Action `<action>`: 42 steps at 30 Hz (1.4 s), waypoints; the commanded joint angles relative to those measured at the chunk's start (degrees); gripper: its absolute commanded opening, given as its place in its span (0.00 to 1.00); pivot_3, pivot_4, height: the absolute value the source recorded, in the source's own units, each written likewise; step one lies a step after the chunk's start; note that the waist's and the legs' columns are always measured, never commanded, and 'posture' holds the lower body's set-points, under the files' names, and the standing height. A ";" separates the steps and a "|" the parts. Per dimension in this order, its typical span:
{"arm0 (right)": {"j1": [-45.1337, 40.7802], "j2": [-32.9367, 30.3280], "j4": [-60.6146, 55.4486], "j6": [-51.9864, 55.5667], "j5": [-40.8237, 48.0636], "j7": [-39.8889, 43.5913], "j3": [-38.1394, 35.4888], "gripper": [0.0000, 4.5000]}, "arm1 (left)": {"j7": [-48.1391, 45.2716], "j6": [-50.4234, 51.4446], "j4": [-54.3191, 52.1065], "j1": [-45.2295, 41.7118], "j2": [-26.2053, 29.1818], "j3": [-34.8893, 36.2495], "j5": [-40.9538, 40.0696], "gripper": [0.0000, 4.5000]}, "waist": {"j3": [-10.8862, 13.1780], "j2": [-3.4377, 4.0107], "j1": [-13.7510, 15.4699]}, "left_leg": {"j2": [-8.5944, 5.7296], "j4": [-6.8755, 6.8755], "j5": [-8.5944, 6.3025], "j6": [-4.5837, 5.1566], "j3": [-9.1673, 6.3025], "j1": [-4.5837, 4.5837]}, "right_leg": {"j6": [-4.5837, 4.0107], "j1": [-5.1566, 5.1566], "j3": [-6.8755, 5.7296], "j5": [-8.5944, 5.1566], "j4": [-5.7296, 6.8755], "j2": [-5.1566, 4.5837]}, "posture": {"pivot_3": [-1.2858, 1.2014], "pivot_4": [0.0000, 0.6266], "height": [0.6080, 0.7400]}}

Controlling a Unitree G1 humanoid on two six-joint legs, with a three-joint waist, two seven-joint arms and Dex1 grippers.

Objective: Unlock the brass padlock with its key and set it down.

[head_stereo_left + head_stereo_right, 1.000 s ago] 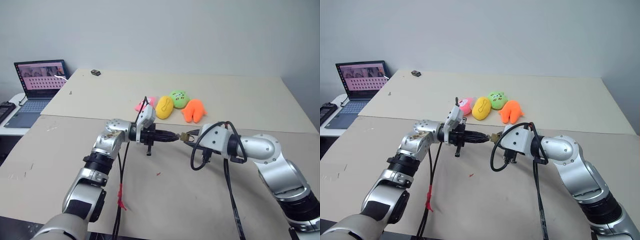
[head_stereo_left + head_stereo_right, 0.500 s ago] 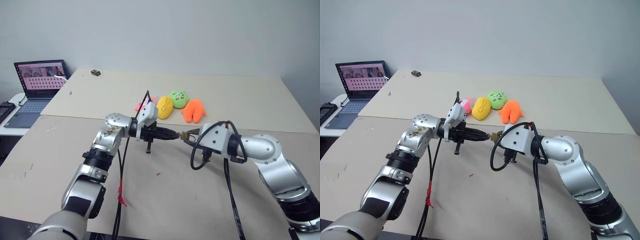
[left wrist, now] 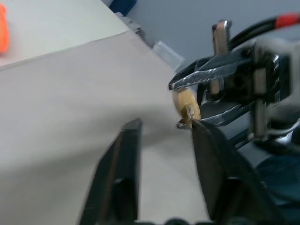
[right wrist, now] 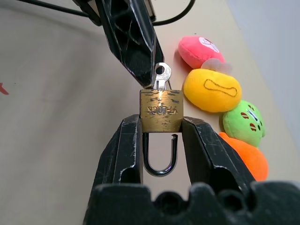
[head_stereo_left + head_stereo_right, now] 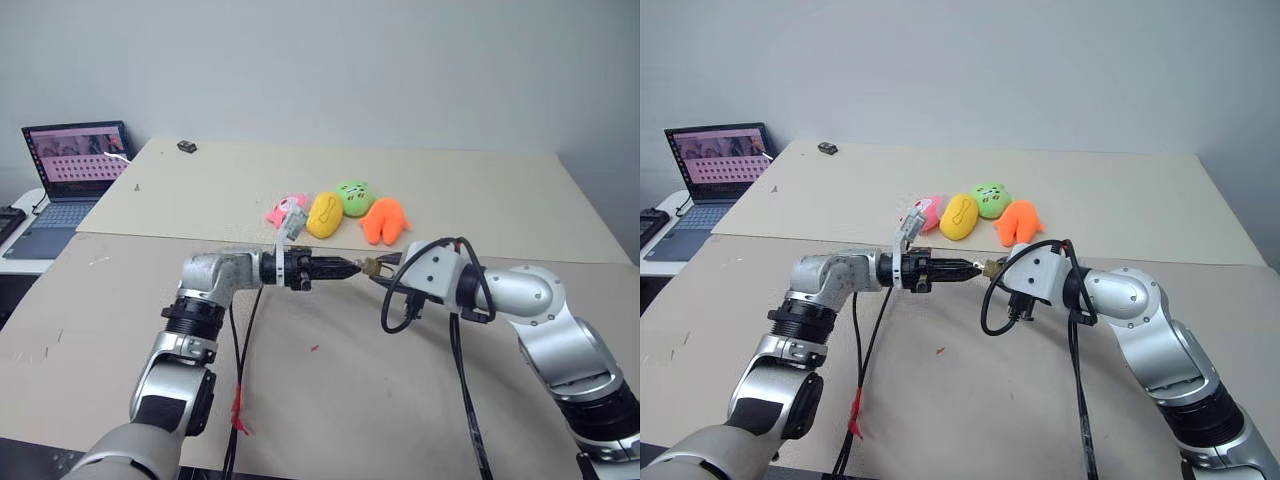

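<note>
The brass padlock [image 4: 161,110] is held above the table, my right gripper [image 4: 161,124] shut on its two sides. Its silvery shackle [image 4: 159,161] points back toward the wrist, and one leg ends just short of the body. A small silver key [image 4: 162,75] sticks out of the padlock's far end. My left gripper [image 3: 166,124] points level at the padlock [image 5: 370,267] from the left. It is open, with one fingertip [image 3: 199,129] right beside the key [image 3: 189,112] and nothing between the fingers.
Pink [image 5: 287,210], yellow [image 5: 326,214], green [image 5: 354,197] and orange [image 5: 385,222] plush toys lie in a row just behind the grippers. A laptop [image 5: 70,165] stands at the far left and a small dark object [image 5: 185,146] at the table's back. Black cables [image 5: 400,310] hang from both wrists.
My left wrist has rolled in place and its fingers have opened off the key. The right gripper has kept still, holding the padlock.
</note>
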 commanded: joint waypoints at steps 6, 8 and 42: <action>-0.95 0.01 -1.07 -1.57 0.33 0.16 -0.34 0.20 | -4.69 3.65 -8.11 1.88 7.43 -4.55 -3.91 0.55 | 0.00 0.04 0.31 | 0.03 -0.06 0.02 -0.04 0.01 0.15 | -0.01 0.04 0.01 0.00 0.05 -0.02 | 0.52 0.24 0.32; -0.98 0.01 -1.03 -1.55 0.29 0.13 -0.31 0.20 | -3.73 3.79 -7.78 1.79 6.96 -4.51 -3.99 0.55 | 0.00 0.04 0.67 | 0.01 -0.02 0.03 -0.06 0.01 0.09 | -0.01 0.03 0.00 0.00 0.02 -0.04 | 0.52 0.24 0.32; -1.14 0.19 -2.97 0.27 0.19 -0.55 -0.39 0.20 | 0.24 1.93 0.27 -3.63 1.99 -7.75 -3.42 0.55 | 0.01 0.03 0.61 | -0.08 0.01 0.03 -0.05 0.07 0.00 | -0.01 0.01 0.04 0.00 -0.02 -0.06 | 0.52 0.24 0.32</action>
